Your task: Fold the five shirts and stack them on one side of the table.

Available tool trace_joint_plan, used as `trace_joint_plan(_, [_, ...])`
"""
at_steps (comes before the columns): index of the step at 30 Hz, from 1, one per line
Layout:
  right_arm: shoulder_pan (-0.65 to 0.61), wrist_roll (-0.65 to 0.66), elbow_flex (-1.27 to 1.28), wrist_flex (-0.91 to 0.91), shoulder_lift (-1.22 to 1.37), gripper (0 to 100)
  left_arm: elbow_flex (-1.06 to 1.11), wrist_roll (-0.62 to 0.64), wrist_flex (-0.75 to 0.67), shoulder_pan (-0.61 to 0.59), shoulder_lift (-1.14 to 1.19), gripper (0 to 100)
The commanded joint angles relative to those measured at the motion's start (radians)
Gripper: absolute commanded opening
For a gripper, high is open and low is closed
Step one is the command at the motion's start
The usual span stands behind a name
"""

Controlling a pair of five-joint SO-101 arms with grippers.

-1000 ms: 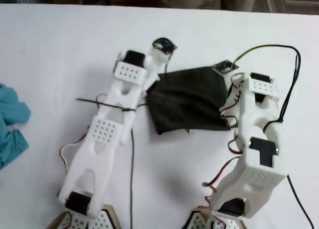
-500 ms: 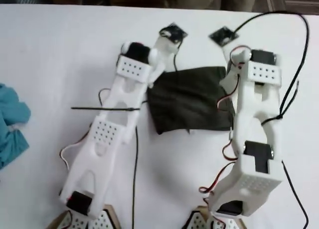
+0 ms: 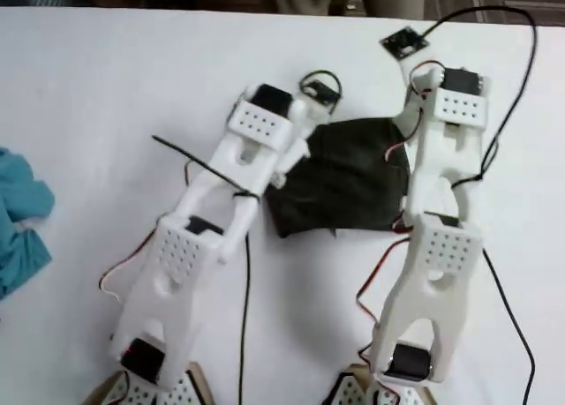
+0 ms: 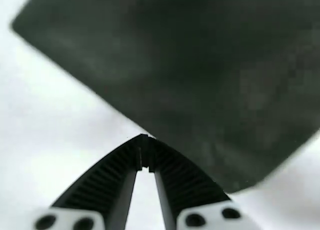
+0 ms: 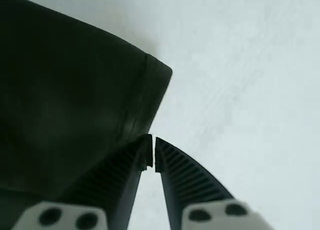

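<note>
Left gripper (image 4: 145,142), pinched closed, sits at edge of black shirt (image 4: 200,74).

No text, label, number or sign can be read on anything here.

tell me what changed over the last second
The left end effector swung right, to the dark shirt's left edge. The right end effector pushed out toward the table's far edge, along the shirt's right side. No visible grasp or release. The folded dark shirt and the teal shirt stayed put.
</note>
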Motion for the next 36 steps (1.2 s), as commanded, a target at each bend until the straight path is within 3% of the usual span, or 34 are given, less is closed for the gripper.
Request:
trace_joint_plan(1, [-0.021, -0.009, -0.173, 0.064, 0.041, 2.1, 0.024, 0.002, 0.009, 0.049, -0.15, 2])
trace_joint_plan(14, [-0.028, -0.009, -0.272, 0.099, 0.11, 2.1, 0.346, 0.029, -0.146, 0.08, -0.193, 2])
trace_joint_plan(26, [-0.031, -0.003, -0.264, 0.085, 0.113, 2.1, 0.341, 0.031, -0.152, 0.078, -0.21, 2])
trace_joint_plan(36, [-0.035, -0.005, -0.264, 0.085, 0.113, 2.1, 0.44, 0.031, -0.152, 0.163, -0.359, 2])
